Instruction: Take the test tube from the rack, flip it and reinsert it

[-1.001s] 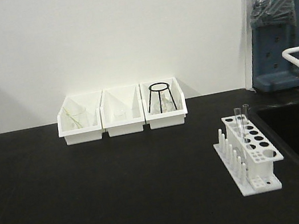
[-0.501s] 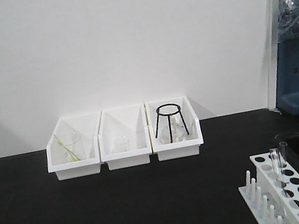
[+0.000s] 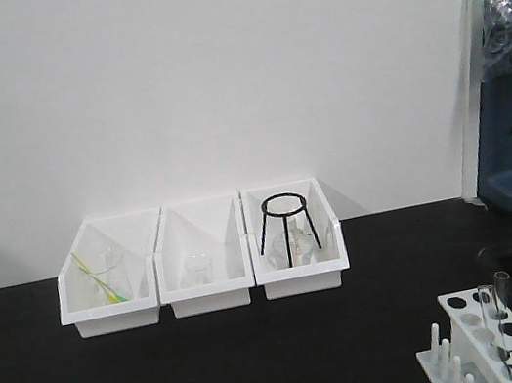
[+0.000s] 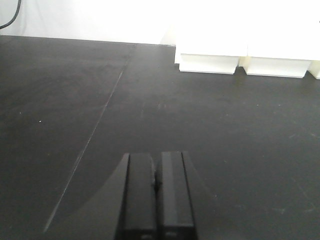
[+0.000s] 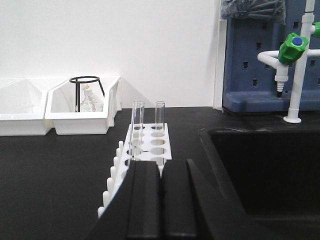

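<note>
Here both hands are pressed together and hold nothing: the left hand (image 4: 156, 200) hovers over the black desk (image 4: 225, 130), and the right hand (image 5: 161, 200) sits just near of the white rack (image 5: 159, 148). A test tube (image 5: 137, 131) stands upright in the rack's far holes with a second test tube (image 5: 160, 118) beside it, neither touched.

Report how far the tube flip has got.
Nothing looks done: the nearer test tube and the farther test tube both stand upright, rims up, in the rack. Nothing is in hand: the right gripper, shut and empty, sits just short of the rack; the left gripper, shut, is over bare tabletop. Left: grasp, lift, flip, reinsert.
</note>
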### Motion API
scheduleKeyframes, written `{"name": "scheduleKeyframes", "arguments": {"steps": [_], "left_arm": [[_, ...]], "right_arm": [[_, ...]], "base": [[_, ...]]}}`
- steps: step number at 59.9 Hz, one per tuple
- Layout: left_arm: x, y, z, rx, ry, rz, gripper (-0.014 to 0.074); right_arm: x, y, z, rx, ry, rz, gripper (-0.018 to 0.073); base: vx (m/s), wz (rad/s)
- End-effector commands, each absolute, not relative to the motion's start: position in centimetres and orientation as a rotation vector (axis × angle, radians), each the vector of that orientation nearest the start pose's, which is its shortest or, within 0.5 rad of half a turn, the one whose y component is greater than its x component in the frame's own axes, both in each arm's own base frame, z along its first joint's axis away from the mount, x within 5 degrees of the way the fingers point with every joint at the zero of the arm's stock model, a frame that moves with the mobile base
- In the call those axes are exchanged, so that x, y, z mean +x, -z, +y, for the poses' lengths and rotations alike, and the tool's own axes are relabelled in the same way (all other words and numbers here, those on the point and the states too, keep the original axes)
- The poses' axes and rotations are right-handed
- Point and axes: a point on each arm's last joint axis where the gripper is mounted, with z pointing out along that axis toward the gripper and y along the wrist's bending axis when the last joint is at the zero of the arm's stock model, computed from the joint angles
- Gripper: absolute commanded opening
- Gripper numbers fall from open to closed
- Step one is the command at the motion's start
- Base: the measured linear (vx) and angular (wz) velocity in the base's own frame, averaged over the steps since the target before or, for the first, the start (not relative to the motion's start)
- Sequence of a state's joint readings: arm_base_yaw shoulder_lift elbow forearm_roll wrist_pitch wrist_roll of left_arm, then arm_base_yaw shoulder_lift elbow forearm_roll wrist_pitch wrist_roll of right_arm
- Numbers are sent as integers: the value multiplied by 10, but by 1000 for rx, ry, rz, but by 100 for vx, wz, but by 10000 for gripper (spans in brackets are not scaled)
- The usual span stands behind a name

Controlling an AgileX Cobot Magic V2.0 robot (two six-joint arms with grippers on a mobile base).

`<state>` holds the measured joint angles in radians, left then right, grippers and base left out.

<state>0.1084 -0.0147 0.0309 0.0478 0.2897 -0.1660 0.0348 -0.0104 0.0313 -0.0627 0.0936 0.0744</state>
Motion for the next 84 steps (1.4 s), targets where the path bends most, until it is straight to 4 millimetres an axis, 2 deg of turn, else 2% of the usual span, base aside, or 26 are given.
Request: {"name": "scheduleKeyframes", "arguments": {"steps": [1, 17, 25, 30, 35, 39, 44, 49, 57, 63, 69, 76, 84], "left_arm": [[55, -185, 7, -200, 6, 1689, -6], [55, -185, 7, -200, 6, 1689, -6], [55, -185, 7, -200, 6, 1689, -6], [55, -185, 7, -200, 6, 1689, -6], [55, -185, 7, -200, 6, 1689, -6], [55, -185, 7, -200, 6, 1689, -6], [55, -185, 7, -200, 6, 1689, -6], [55, -185, 7, -200, 6, 1689, -6], [55, -185, 7, -200, 6, 1689, -6], [55, -185, 7, -200, 6, 1689, -6], [55, -185, 7, -200, 6, 1689, -6], [55, -185, 7, -200, 6, 1689, -6], [55, -185, 7, -200, 6, 1689, -6]], "right_arm": [[56, -202, 2, -23, -27, 1510, -12], [56, -202, 2, -23, -27, 1509, -12], [54, -219, 2, -15, -48, 1357, -12], [47, -246, 2, 20, -89, 1212, -12], [39, -287, 0, 57, -131, 1117, -12], [41, -318, 0, 53, -122, 1082, -12], [60, -350, 1, 13, -59, 1107, -12], [87, -368, 2, -1, -35, 1158, -12], [123, -372, 3, 14, -56, 1256, -12], [140, -367, 3, 15, -54, 1309, -9], [148, -362, 4, 9, -48, 1345, 0], [152, -360, 5, -34, -12, 1359, 53], [152, -360, 6, -77, 18, 1355, 194]], "base": [[5, 1], [1, 0], [0, 0], [0, 0], [0, 0], [0, 0], [0, 1], [0, 0], [0, 0], [0, 0], [0, 0], [0, 0], [0, 0]]}}
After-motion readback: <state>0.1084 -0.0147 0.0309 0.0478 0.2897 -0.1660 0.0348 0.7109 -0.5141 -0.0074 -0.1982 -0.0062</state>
